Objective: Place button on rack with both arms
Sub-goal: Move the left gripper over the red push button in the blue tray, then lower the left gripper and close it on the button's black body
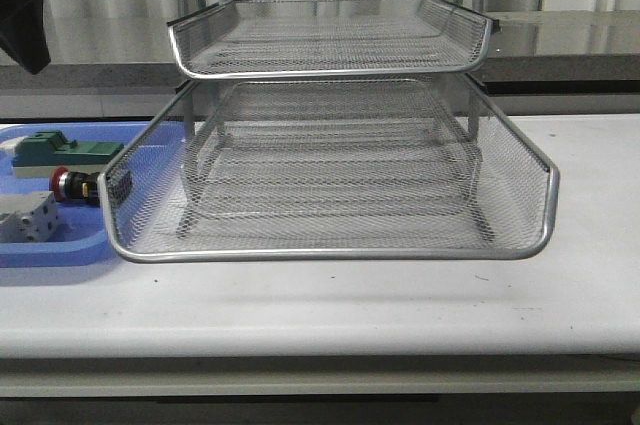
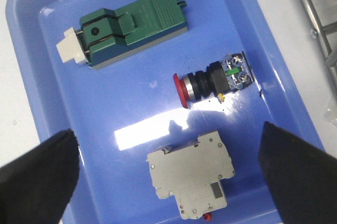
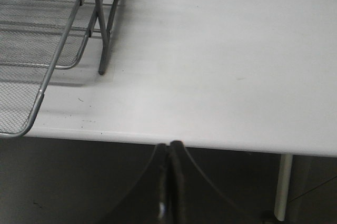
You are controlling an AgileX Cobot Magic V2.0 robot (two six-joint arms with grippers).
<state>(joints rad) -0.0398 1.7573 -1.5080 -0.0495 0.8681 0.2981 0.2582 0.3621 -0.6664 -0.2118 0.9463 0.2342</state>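
The button [image 2: 210,80], with its red cap, black body and clear rear block, lies on its side in the blue tray [image 2: 52,108]. It also shows in the front view [image 1: 72,185] just left of the rack [image 1: 330,185]. My left gripper [image 2: 168,155] hangs open above the tray, its fingers wide apart and empty, over the white block rather than the button. My right gripper [image 3: 169,147] is shut and empty, above the table's front edge, right of the rack's leg [image 3: 103,39]. Only part of the left arm [image 1: 20,15] shows in the front view.
A green block [image 2: 131,23] and a white terminal block [image 2: 192,174] share the blue tray with the button. The rack's two mesh tiers fill the table's middle. The white table [image 3: 221,66] stretches right of the rack.
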